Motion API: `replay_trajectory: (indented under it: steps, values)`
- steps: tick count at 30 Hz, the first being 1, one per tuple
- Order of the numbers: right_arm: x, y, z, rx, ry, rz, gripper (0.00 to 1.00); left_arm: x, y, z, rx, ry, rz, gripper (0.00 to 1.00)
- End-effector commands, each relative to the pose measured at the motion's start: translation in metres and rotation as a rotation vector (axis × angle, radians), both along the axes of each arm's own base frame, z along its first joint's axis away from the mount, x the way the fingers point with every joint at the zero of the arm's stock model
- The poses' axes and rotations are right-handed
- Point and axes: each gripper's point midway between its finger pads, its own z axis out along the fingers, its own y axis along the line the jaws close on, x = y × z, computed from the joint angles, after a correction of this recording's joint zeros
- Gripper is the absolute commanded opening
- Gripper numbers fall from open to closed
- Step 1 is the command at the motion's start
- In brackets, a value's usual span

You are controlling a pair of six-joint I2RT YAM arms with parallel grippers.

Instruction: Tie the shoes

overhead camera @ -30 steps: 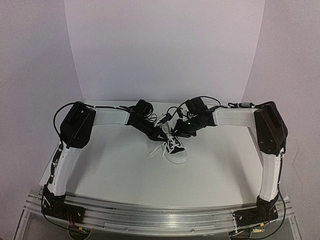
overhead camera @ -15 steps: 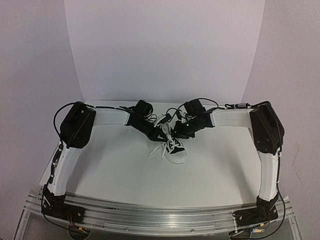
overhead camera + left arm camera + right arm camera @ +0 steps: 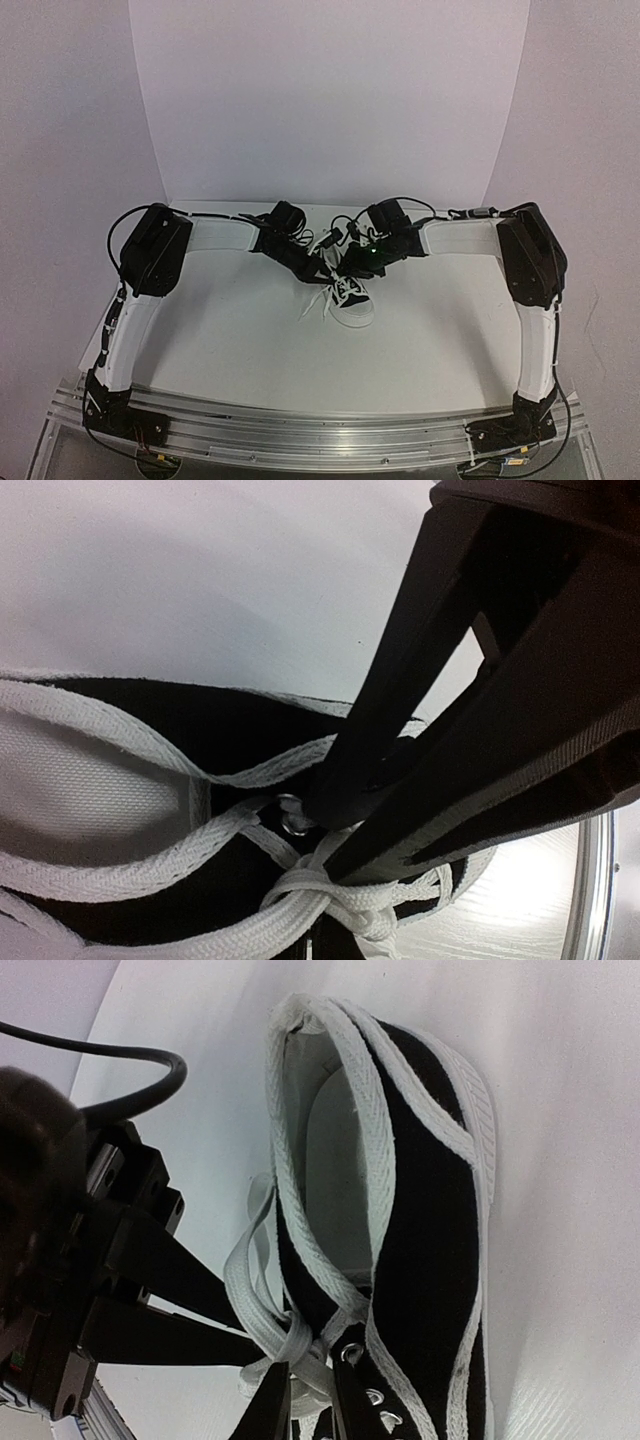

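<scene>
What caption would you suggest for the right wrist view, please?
Left end effector closed at the white laces of a black canvas sneaker.

A flat matte white tabletop [image 3: 250, 345] fills the middle of the room. At its far edge a smooth white backdrop board [image 3: 330, 100] stands upright, widening towards the top. Pale lilac walls [image 3: 60, 150] close in on both sides of that board. Along the near edge of the tabletop runs a grey slotted aluminium rail [image 3: 330, 428], bowed slightly and catching the light.
</scene>
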Motion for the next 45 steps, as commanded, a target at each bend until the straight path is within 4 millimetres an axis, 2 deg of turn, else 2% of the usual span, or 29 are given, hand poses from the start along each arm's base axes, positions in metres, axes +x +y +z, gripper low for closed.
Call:
replay_trajectory:
  steps: [1,5,16,22,27,30,32,35,41,45]
  values:
    - [-0.018,0.017,0.001,0.022,0.009,0.066,0.16,-0.002,-0.006,-0.007,0.005,-0.011,-0.008,0.0]
    - [-0.016,0.02,-0.002,0.024,0.013,0.069,0.14,0.0,-0.008,-0.008,-0.002,0.002,0.001,0.0]
    - [-0.037,0.026,-0.019,0.064,0.118,0.121,0.2,0.004,-0.015,-0.001,-0.045,0.021,0.014,0.0]
    - [-0.033,0.029,-0.029,0.06,0.136,0.109,0.18,-0.002,-0.015,-0.001,-0.059,0.052,0.008,0.0]
    - [-0.033,0.023,-0.04,0.034,0.157,0.067,0.22,0.004,-0.013,0.01,-0.117,0.078,0.036,0.0]
    - [-0.031,0.024,-0.042,0.039,0.161,0.057,0.25,0.001,-0.014,0.009,-0.131,0.106,0.033,0.0]
    - [-0.027,0.027,-0.043,0.047,0.154,0.049,0.23,-0.002,-0.014,0.008,-0.141,0.126,0.026,0.0]
    - [-0.021,0.03,-0.038,0.066,0.135,0.037,0.14,-0.004,-0.013,0.007,-0.143,0.135,0.025,0.0]
    - [-0.022,0.031,-0.02,0.099,0.122,0.042,0.21,-0.003,-0.008,-0.002,-0.092,0.091,0.025,0.0]
    - [-0.012,0.021,0.002,0.092,0.064,-0.009,0.14,-0.003,-0.002,-0.007,-0.053,0.04,0.014,0.0]
